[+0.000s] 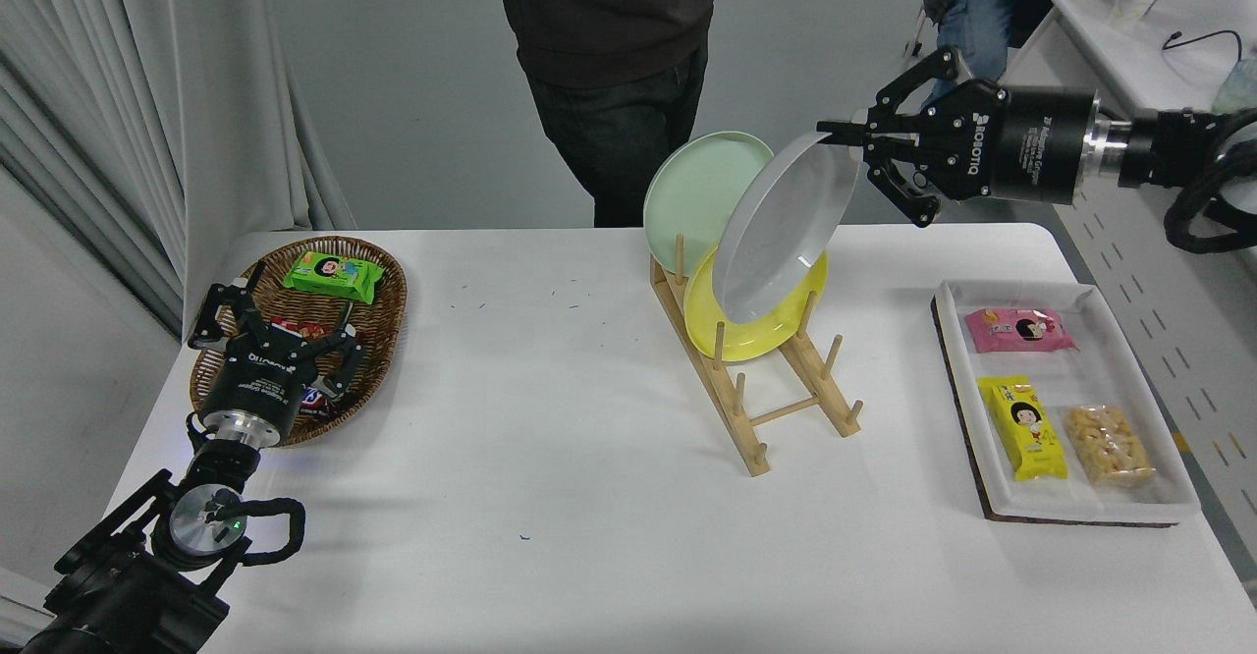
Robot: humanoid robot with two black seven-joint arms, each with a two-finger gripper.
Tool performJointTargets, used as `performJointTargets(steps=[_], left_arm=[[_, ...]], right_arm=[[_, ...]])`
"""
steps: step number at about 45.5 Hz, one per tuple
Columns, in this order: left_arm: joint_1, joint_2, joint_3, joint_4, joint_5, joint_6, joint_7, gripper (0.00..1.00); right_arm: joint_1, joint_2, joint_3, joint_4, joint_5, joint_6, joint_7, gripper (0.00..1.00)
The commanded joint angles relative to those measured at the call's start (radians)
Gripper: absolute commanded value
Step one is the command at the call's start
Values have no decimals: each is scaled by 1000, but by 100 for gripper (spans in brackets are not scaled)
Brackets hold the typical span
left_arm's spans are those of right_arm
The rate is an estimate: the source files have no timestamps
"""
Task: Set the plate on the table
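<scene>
My right gripper [833,132] is shut on the upper rim of the pale grey plate [781,227]. It holds the plate tilted in the air, clear of the wooden rack [776,394] and above the yellow plate [756,330]. The mint-green plate [692,192] stands in the rack behind them. The white table [550,497] lies below. My left gripper [265,325] is parked open at the lower left, over the wicker basket.
A wicker basket [378,281] with snack packs is at the left. A white tray [1070,512] with three snack packs is at the right. A person [609,65] stands at the far side. Another person sits by a white desk [1159,75] at the upper right.
</scene>
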Motion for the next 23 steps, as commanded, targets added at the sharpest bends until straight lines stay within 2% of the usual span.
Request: performJointTargets(steps=[1,23], left_arm=[[-1,0,0,0,0,-1,0,98],[-1,0,0,0,0,1,1,98]], right_arm=[[65,-3,-1,1,52,5,-1,0],[112,26,23,-2,71,-10,-30,0]])
